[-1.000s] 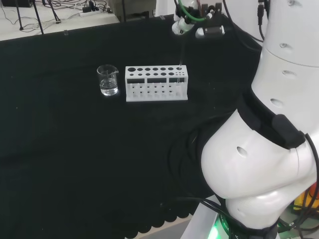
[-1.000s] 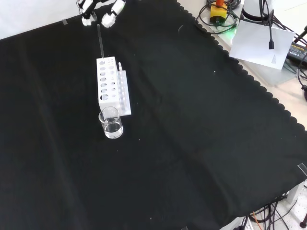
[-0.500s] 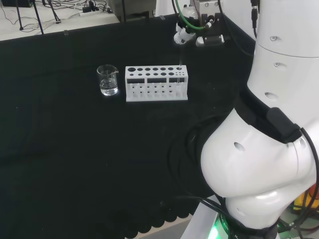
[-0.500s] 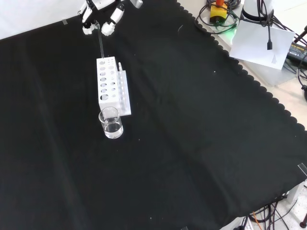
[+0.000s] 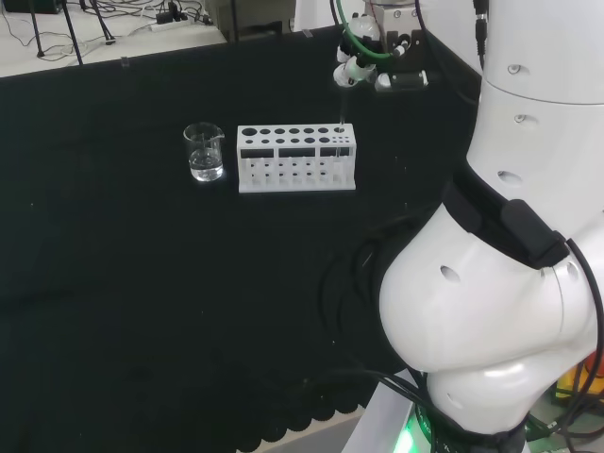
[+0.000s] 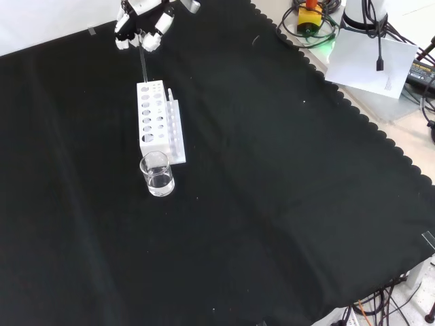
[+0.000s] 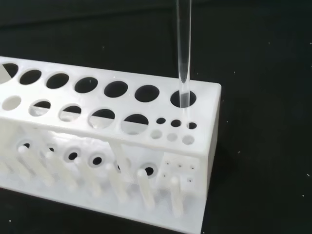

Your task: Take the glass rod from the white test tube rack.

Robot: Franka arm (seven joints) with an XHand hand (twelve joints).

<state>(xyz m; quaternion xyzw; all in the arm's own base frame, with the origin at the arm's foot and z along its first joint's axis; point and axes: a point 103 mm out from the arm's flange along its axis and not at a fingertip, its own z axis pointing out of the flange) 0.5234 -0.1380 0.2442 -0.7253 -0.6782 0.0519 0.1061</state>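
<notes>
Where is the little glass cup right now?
In the front view the beaker stands on the cloth just below the white rack; in the head view it's left of it.

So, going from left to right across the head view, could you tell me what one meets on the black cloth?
Small glass beaker → white test tube rack → glass rod standing in the rack's right-end hole → the hand above it → the arm's own white links.
</notes>
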